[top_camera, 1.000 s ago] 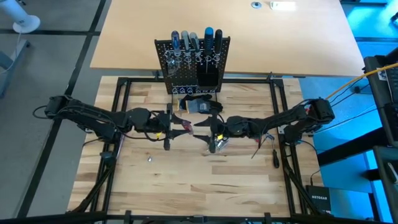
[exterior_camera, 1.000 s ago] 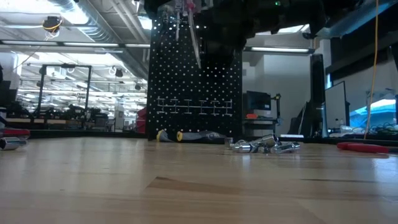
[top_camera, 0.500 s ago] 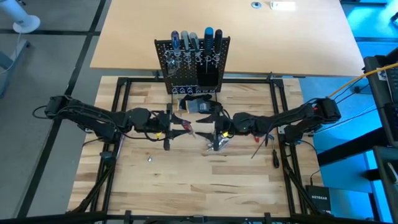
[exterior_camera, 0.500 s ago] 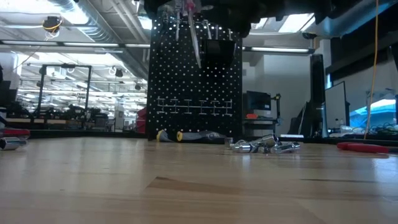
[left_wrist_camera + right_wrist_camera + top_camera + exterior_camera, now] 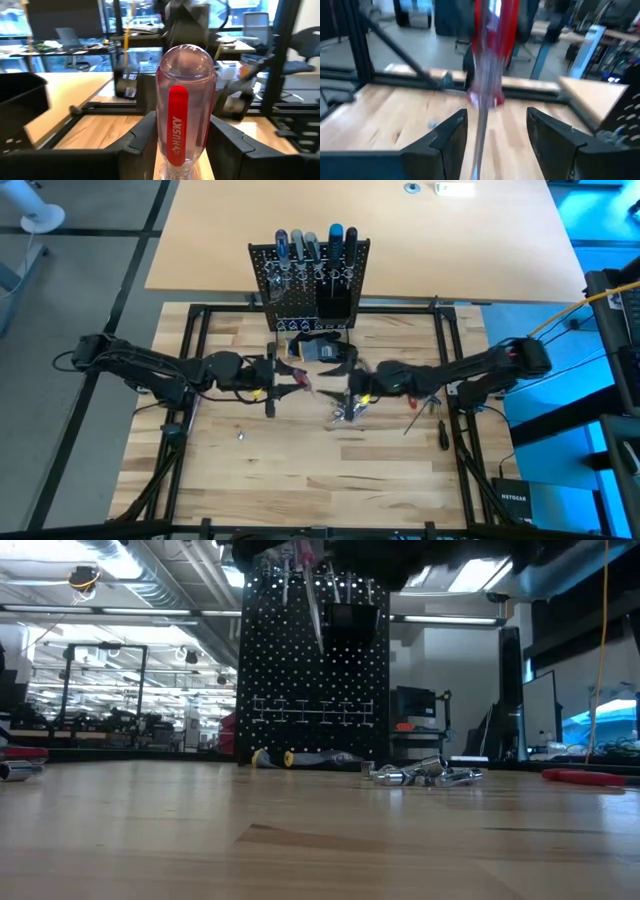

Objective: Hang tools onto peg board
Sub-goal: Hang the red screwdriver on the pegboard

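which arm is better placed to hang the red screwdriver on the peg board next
Left. The left gripper is shut on the red screwdriver; the right gripper is open, its fingers apart beside the shaft.

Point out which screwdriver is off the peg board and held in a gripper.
The clear, red-striped screwdriver, clamped in the left gripper; a black-handled one lies on the table, the others stand in the peg board.
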`<state>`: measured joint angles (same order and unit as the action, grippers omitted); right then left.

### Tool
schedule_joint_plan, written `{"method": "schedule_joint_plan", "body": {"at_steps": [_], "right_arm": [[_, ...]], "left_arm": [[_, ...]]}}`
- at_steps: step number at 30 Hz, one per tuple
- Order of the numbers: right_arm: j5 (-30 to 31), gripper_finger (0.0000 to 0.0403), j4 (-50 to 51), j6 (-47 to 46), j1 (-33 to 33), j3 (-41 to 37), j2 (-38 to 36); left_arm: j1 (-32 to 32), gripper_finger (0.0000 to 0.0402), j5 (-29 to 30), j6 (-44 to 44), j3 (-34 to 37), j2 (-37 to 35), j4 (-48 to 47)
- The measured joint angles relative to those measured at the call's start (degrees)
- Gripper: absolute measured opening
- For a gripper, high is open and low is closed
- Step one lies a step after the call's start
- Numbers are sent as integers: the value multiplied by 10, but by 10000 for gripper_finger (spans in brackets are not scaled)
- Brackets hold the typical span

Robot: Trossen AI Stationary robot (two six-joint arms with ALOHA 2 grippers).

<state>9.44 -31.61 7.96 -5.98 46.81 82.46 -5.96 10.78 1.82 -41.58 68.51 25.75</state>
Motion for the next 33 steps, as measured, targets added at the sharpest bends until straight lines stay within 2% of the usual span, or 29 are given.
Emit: {"method": "schedule_joint_plan", "body": {"at_steps": [3,6,12,15,21,26,29,33], "right_arm": [[3,198,47,6,0,2,-65],[24,198,146,10,0,2,-115],[50,198,293,-45,0,-9,-157],[50,198,302,-76,-1,-32,-157],[45,198,292,-117,-1,-80,-157],[49,198,265,-126,-1,-114,-157],[65,198,235,-121,-1,-122,-157],[64,198,214,-112,-1,-122,-157]], "left_arm": [[9,123,3,1,0,0,-1],[22,123,3,1,0,0,-3],[51,123,21,-12,0,0,-14],[53,123,86,-7,-1,-1,-34],[49,123,291,43,-5,-6,-62],[55,123,418,62,-5,-5,-59],[65,123,461,59,-5,-5,-57],[80,123,463,65,-3,-5,-54]]}}
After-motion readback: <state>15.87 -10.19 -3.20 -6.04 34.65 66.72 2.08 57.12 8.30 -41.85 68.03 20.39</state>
